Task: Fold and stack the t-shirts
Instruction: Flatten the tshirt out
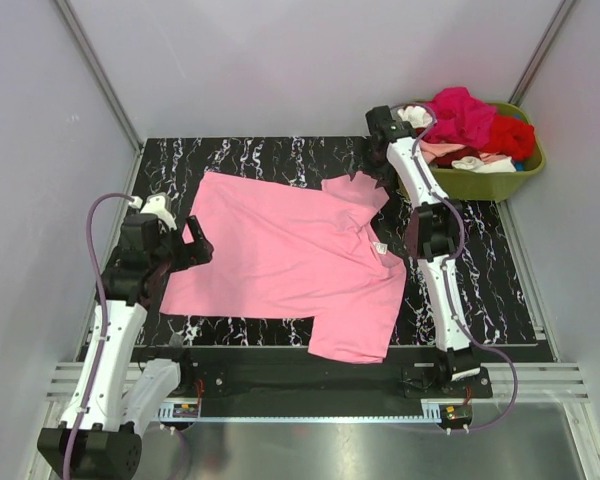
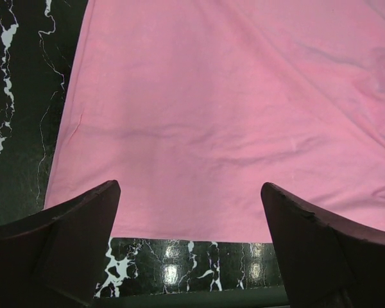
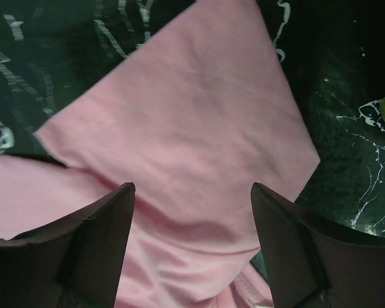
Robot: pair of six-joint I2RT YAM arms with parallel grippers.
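- A medium pink t-shirt (image 1: 290, 255) lies spread flat on the black, white-veined table (image 1: 480, 260). Its hem is toward the left arm and its collar toward the right arm.
- One short sleeve (image 3: 179, 109) points to the far side of the table, and the other hangs toward the near edge.
- The left claw (image 2: 189, 189) hovers high over the hem edge of the shirt with its jaws spread wide. Nothing sits between them, and a strip of bare table shows just below the cloth.
- The right arm is stretched toward the far right of the table. The right claw (image 3: 192, 186) is over the far sleeve, jaws well apart and gripping nothing; the sleeve lies flat beneath them.
- An olive-green tub (image 1: 480, 185) stands at the far right corner of the table, just beside the right arm.
- The tub holds a loose heap of other tees (image 1: 470, 120): magenta, red, pale pink and white.
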